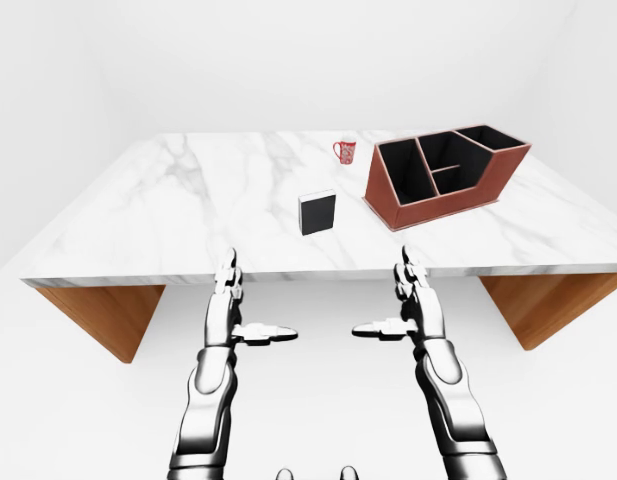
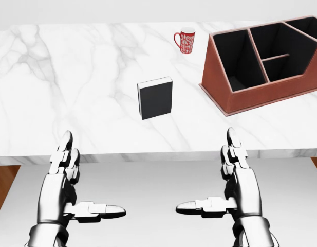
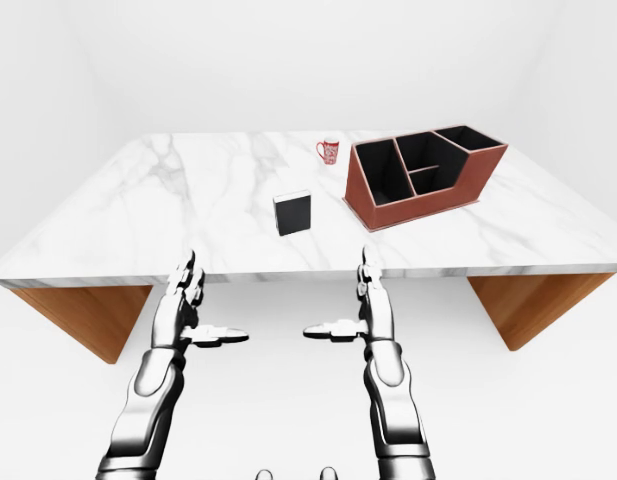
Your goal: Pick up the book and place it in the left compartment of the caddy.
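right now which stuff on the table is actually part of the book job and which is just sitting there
Part of the job:
- book, standing on the marble table, untouched
- caddy, to the book's right in the head view; its left compartment is the target
- left hand and right hand, both open, short of the table edge

Just lying about:
- red patterned mug, beyond the book beside the caddy

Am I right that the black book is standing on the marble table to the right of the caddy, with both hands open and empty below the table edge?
Not quite: the head view shows the book standing to the left of the caddy, not the right. The rest holds: it is on the marble table, and the left hand and right hand are open and empty below the table edge.
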Motion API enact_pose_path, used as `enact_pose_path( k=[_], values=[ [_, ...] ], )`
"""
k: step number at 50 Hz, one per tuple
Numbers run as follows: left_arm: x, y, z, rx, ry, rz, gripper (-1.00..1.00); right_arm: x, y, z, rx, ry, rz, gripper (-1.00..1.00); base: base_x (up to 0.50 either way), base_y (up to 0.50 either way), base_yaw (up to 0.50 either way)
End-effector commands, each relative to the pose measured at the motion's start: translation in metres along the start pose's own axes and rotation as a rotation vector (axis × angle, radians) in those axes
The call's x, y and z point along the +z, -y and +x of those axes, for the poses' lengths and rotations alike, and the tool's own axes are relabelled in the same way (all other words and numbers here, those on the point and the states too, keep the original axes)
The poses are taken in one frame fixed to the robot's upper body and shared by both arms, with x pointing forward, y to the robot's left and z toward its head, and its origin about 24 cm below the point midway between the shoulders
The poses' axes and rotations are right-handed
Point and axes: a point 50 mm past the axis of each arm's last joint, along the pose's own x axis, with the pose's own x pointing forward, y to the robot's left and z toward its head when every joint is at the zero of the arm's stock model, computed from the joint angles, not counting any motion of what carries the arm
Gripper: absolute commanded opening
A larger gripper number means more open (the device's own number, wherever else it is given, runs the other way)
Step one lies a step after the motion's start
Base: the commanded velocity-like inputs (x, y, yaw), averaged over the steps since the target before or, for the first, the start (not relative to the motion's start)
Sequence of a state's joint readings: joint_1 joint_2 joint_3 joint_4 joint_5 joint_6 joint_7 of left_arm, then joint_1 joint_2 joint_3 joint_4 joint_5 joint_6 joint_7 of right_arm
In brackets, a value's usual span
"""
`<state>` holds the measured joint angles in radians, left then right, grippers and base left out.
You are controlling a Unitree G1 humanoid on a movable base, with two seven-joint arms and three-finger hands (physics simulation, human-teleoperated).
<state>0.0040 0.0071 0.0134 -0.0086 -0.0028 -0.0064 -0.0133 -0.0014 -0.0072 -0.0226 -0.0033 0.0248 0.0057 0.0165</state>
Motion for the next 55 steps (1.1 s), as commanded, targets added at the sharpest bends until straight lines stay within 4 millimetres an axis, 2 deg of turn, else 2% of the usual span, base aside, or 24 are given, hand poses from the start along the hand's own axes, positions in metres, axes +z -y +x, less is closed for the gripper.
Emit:
enact_pose_path(
  k=[1, 24, 41, 44, 45, 47, 48, 51, 55],
  values=[
    [0.006, -0.004, -0.002, -0.017, 0.043, 0.025, 1.00, 0.004, 0.012, -0.001, -0.025, 0.017, 0.028, 1.00, 0.00, 0.00, 0.00],
    [0.009, -0.003, -0.003, -0.017, 0.058, 0.027, 1.00, 0.009, 0.013, -0.003, -0.024, 0.051, 0.037, 1.00, 0.00, 0.00, 0.00],
    [0.013, -0.002, -0.003, -0.024, 0.085, 0.039, 1.00, 0.052, 0.035, -0.014, -0.133, 0.204, 0.064, 1.00, 0.00, 0.00, 0.00],
    [0.013, -0.002, -0.003, -0.024, 0.085, 0.039, 1.00, 0.052, 0.035, -0.014, -0.134, 0.205, 0.064, 1.00, 0.00, 0.00, 0.00],
    [0.012, -0.002, -0.004, -0.024, 0.085, 0.040, 1.00, 0.063, 0.039, -0.017, -0.147, 0.233, 0.041, 1.00, 0.00, 0.00, 0.00],
    [0.012, -0.002, -0.004, -0.024, 0.083, 0.040, 1.00, 0.065, 0.040, -0.017, -0.148, 0.235, 0.041, 1.00, 0.00, 0.00, 0.00],
    [0.012, -0.002, -0.004, -0.021, 0.077, 0.042, 1.00, 0.072, 0.042, -0.018, -0.132, 0.271, 0.112, 1.00, 0.00, 0.00, 0.00],
    [0.010, -0.003, -0.003, -0.020, 0.077, 0.041, 1.00, 0.084, 0.047, -0.021, -0.151, 0.324, 0.129, 1.00, 0.00, 0.00, 0.00],
    [0.010, -0.003, -0.003, -0.018, 0.077, 0.042, 1.00, 0.087, 0.049, -0.021, -0.155, 0.337, 0.118, 1.00, 0.00, 0.00, 0.00]
  ],
)
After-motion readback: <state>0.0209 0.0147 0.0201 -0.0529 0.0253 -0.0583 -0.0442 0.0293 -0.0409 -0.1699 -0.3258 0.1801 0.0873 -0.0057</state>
